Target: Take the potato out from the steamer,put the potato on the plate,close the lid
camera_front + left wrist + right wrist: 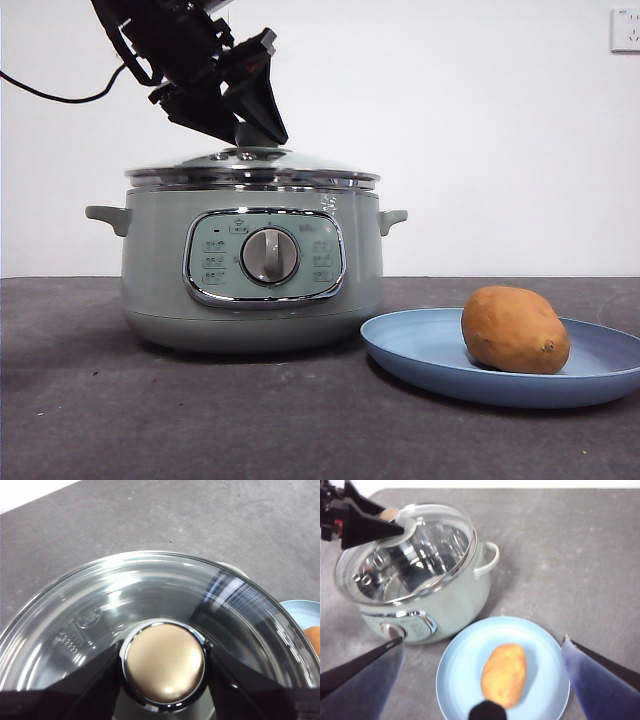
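The lid (250, 165) is held level just above the pale green steamer (160, 260), its glass dome (150, 585) filling the left wrist view. My left gripper (164, 650) comes down from the upper left and is shut on the lid's knob (165, 666), one jaw pressed to each side. To the right of the pot, the orange-brown potato (515, 330) lies on the blue plate (420, 350). High above that plate (460, 665) my right gripper (482, 640) hangs open, holding nothing, with the potato (504, 674) far below it. In the right wrist view the left gripper (395, 522) shows at the lid (430, 540).
The steamer's two side handles (108, 216) stick out left and right, and its control panel with the dial (270, 256) faces the front. A black cable (55, 95) trails from the left arm. Dark grey tabletop (200, 420) surrounds pot and plate.
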